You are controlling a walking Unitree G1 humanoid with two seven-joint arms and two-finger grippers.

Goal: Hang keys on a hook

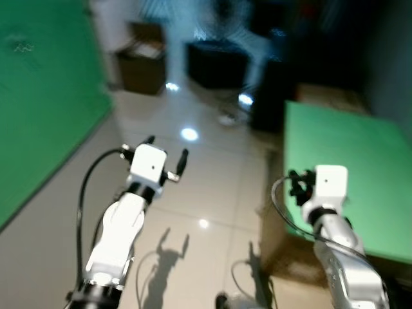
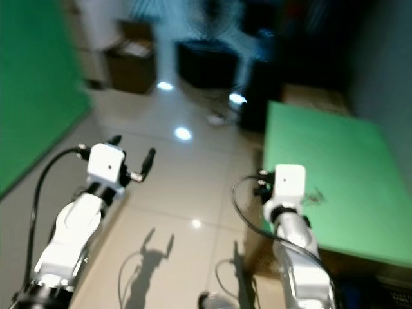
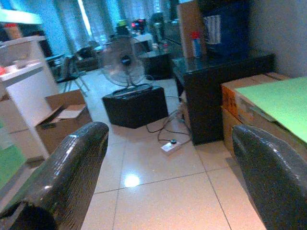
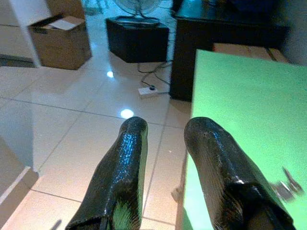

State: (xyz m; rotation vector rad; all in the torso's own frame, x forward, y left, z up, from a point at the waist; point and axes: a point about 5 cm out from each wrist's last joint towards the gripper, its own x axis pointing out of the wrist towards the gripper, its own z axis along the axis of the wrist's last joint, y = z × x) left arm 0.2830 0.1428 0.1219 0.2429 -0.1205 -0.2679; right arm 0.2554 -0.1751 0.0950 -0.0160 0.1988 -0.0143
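Note:
A small bunch of keys (image 4: 286,187) lies on the green table top (image 4: 240,91) near its front edge, and it is a dark smudge (image 2: 314,195) in the right eye view. My right gripper (image 4: 165,127) hovers at the table's left edge, a little left of the keys, with its fingers a small gap apart and nothing between them. Over the tiled floor to the left, my left gripper (image 1: 166,149) is held out wide open and empty. A big green board (image 1: 45,96) stands at the far left. No hook can be made out on it in these blurred views.
Cardboard boxes (image 1: 283,248) sit under the green table. Farther back stand an open cardboard box (image 1: 143,64), a black box (image 1: 215,63) with a fan on it, and a dark cabinet (image 1: 273,96). A power strip (image 3: 171,145) and cable lie on the floor.

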